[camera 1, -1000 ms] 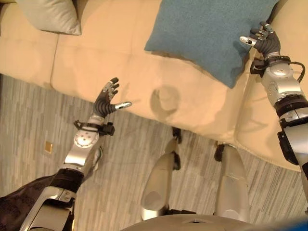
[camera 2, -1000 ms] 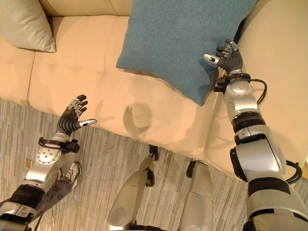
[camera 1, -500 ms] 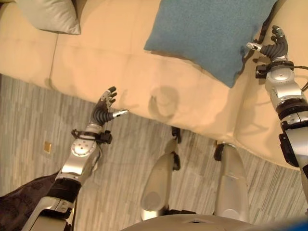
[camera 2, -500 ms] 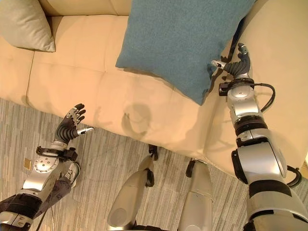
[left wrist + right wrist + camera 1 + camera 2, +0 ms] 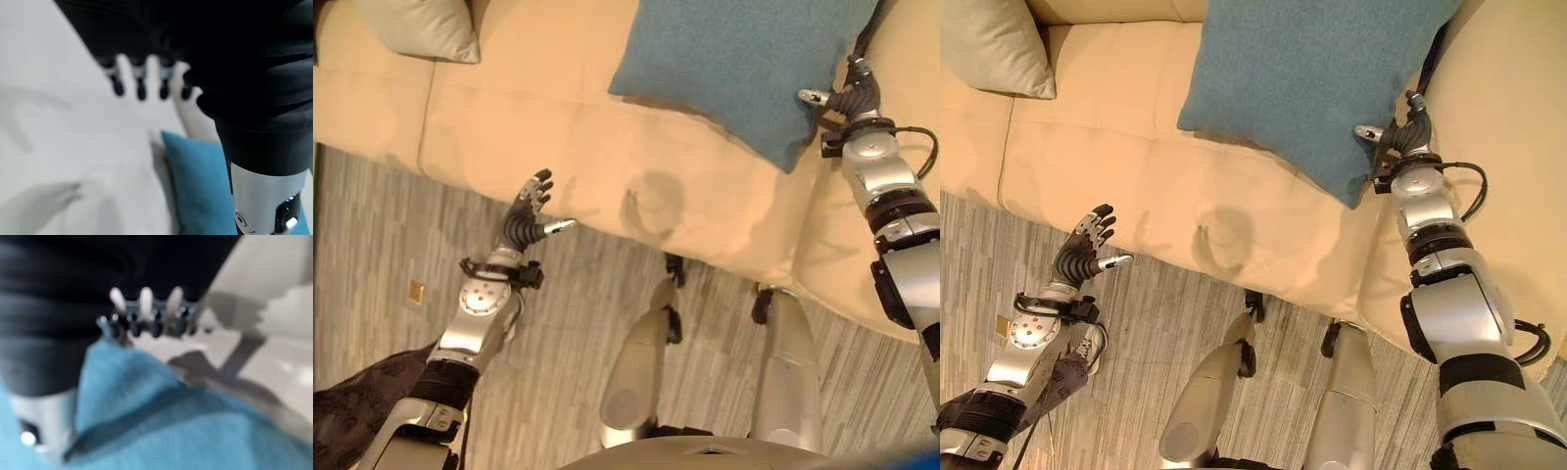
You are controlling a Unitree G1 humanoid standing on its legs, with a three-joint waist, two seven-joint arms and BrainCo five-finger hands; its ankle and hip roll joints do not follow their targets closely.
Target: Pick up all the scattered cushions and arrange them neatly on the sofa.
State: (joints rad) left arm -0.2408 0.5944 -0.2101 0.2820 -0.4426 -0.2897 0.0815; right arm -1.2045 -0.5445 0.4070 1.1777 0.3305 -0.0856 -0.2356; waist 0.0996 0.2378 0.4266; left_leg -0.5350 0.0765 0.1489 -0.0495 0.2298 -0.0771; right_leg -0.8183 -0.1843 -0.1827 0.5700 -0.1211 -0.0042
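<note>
Blue cushion (image 5: 1307, 83) lies flat on the seat of the cream sofa (image 5: 1175, 196), toward the robot's right end, one corner pointing down at the seat's front edge, its right edge close to the sofa's arm section. A grey cushion (image 5: 994, 44) sits at the far left of the seat, well apart from the blue one.

Right hand (image 5: 1408, 127) is at the blue cushion's right edge, just beside the lower corner, w/ thumb reaching over toward the fabric. In the right wrist view the fingers (image 5: 146, 301) run out fairly straight in a row past the blue cloth; they look released, not curled round it. Whether the thumb touches the cushion can't be told.

Left hand (image 5: 524, 217) hangs off the sofa's front edge, over the grey striped floor (image 5: 372, 245), palm toward the seat, fingers spread and relaxed, holding nothing. Left wrist view shows its fingers straight, w/ the cream seat and the blue cushion beyond them.

A small tan square (image 5: 416, 291) lies on the floor near the left arm.
</note>
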